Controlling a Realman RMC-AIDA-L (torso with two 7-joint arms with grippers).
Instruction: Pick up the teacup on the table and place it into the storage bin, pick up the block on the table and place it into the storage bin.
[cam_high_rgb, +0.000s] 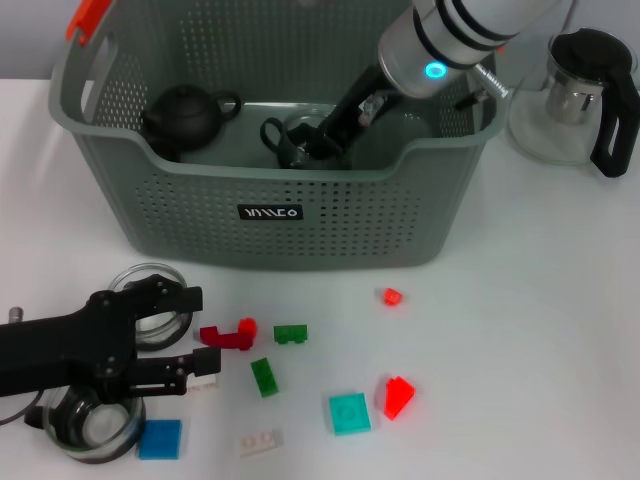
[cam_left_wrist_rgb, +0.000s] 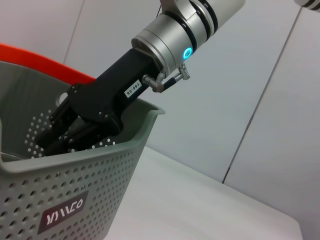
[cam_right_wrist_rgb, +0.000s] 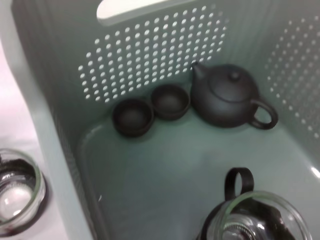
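Note:
The storage bin (cam_high_rgb: 270, 215) stands at the back centre, a grey perforated basket with a black label. My right gripper (cam_high_rgb: 308, 143) reaches down inside it, shut on a glass teacup (cam_high_rgb: 285, 140) with a black handle, low near the bin's floor. The teacup also shows in the right wrist view (cam_right_wrist_rgb: 255, 217). My left gripper (cam_high_rgb: 200, 330) is held raised at the front left, open and empty. Its tips are well above the table, short of a red block (cam_high_rgb: 226, 336) in the head view. The left wrist view shows the bin (cam_left_wrist_rgb: 75, 185) and the right arm (cam_left_wrist_rgb: 165, 40) going into it.
Inside the bin are a black teapot (cam_right_wrist_rgb: 225, 97) and two small dark cups (cam_right_wrist_rgb: 132, 117). Two glass cups (cam_high_rgb: 150, 290) (cam_high_rgb: 95, 425) flank my left arm. Green (cam_high_rgb: 291, 333), teal (cam_high_rgb: 349, 412), blue (cam_high_rgb: 160, 438) and red (cam_high_rgb: 398, 396) blocks lie scattered in front. A glass kettle (cam_high_rgb: 580, 90) stands back right.

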